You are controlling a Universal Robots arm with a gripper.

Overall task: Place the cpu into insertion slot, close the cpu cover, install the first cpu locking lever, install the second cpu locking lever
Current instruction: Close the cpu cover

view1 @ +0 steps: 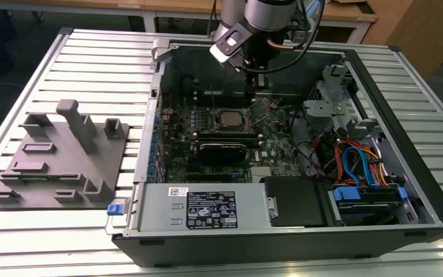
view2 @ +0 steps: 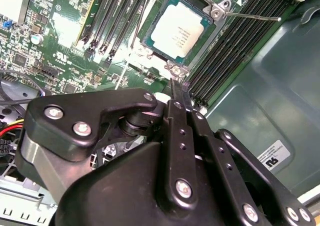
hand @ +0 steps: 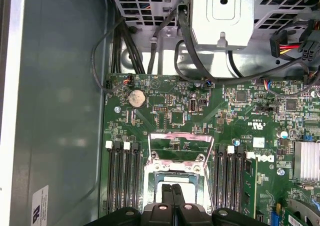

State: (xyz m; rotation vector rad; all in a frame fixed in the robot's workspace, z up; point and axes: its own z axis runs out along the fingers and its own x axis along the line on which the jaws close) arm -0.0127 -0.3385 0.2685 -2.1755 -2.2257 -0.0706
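Slatted bench (view1: 90, 52): closed pincer (view2: 175, 84) nr socketed cpu (view2: 177, 32).

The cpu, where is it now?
In the second wrist view the cpu sits in the insertion slot, between the memory slots, just ahead of the gripper.

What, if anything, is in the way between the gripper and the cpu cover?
Nothing visible. The shut gripper hangs at the edge of the insertion slot, where the cpu lies, and the raised cpu cover stands just beyond, with no cable between.
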